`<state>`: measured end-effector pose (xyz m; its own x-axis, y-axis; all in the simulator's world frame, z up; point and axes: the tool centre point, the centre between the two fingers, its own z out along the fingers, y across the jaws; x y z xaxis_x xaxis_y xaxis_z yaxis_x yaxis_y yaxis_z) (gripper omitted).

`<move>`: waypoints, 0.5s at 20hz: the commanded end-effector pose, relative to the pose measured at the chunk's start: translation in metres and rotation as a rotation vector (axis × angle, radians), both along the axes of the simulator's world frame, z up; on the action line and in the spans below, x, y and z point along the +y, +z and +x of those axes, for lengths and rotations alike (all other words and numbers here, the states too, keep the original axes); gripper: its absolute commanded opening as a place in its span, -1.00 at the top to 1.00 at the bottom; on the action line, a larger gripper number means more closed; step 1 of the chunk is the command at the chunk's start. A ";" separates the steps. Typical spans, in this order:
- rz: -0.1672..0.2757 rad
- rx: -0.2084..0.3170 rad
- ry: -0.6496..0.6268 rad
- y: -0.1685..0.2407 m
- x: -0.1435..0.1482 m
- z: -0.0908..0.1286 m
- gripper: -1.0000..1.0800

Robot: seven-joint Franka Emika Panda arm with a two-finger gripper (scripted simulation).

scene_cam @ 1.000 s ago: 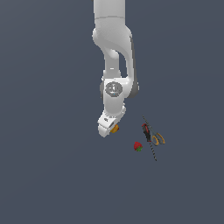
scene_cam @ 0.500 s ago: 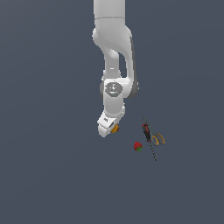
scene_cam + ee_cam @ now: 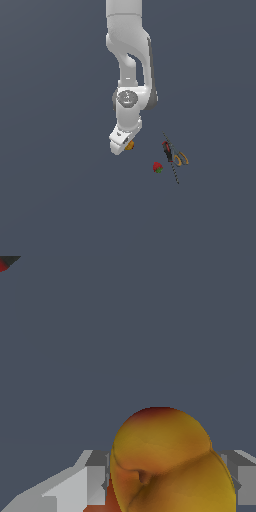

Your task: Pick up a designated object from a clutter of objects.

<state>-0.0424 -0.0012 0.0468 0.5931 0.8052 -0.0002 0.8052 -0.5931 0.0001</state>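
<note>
The yellow, roundish fruit-like object with red-orange patches (image 3: 167,463) sits squarely between my two grey fingers (image 3: 96,476), one on each flank. My gripper (image 3: 167,483) looks narrowed around it, but I cannot tell whether the pads are actually pressing its skin, so I would not yet call it gripped. It has no real long axis, being nearly a ball with a shallow crease, so my finger line needs no turning. In the exterior view only an orange sliver (image 3: 129,145) of it shows under my white hand. I judge the coming move to be a straight rise. Away from the object, toward the exterior view's right, lie a small red strawberry with green leaves (image 3: 158,167) and a thin dark tool with a red part and orange loops (image 3: 171,156), both apart from it. The grey floor (image 3: 60,190) on its other side is open.
</note>
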 end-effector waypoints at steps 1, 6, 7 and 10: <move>0.000 -0.002 -0.001 0.010 -0.006 -0.001 1.00; 0.000 -0.001 0.000 0.037 -0.023 -0.005 1.00; 0.000 -0.001 0.000 0.044 -0.027 -0.006 1.00; 0.001 -0.001 0.000 0.067 -0.041 -0.009 1.00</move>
<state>-0.0498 -0.0349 0.1017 0.5928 0.8053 -0.0001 0.8053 -0.5928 -0.0002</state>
